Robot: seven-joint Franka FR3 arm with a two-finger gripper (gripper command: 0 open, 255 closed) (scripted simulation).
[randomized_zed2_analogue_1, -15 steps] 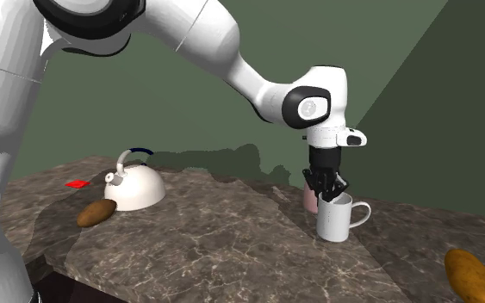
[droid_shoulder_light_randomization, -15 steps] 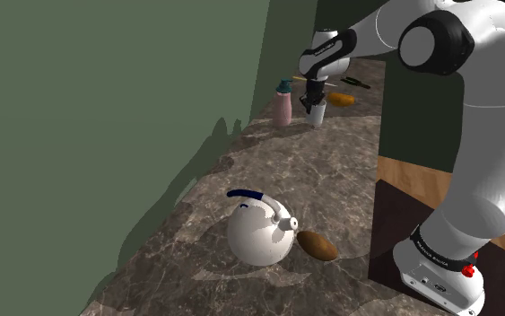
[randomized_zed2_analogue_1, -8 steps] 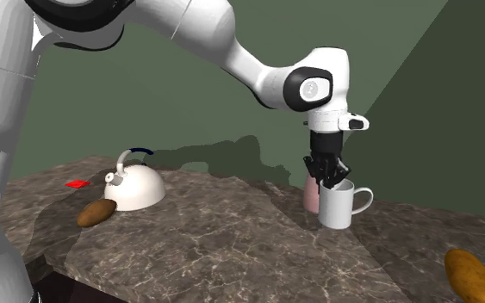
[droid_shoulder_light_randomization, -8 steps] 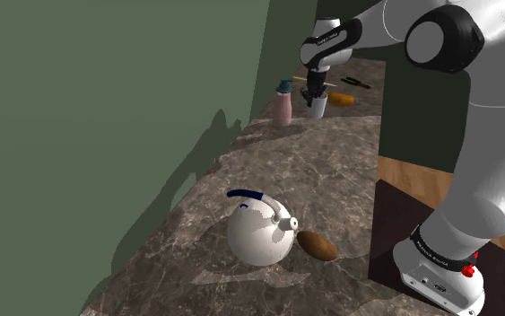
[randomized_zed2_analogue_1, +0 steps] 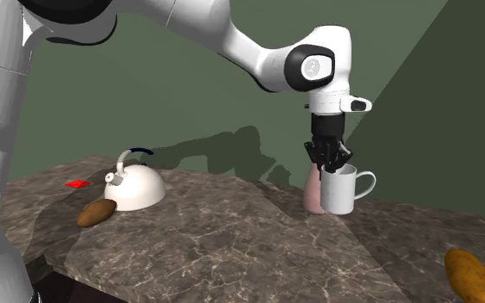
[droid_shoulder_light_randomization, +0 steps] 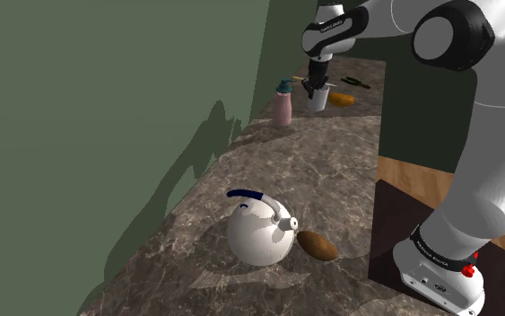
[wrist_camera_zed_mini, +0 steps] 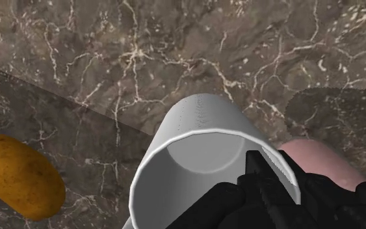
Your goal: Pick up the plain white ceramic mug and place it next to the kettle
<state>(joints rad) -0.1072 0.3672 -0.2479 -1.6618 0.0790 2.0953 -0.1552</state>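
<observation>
Gripper (randomized_zed2_analogue_1: 328,165): clamped on the rim of the white mug (randomized_zed2_analogue_1: 340,194), right of centre in the second exterior view.
Kettle (randomized_zed2_analogue_1: 135,186): left, well apart, beside 1 potato (randomized_zed2_analogue_1: 96,212).

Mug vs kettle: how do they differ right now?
The mug hangs off the counter, clasped at its rim by the gripper; the kettle sits on the counter. The mug is an open cylinder with a side loop handle; the kettle is a closed dome with a dark blue handle arching over its top. Both are white.
</observation>
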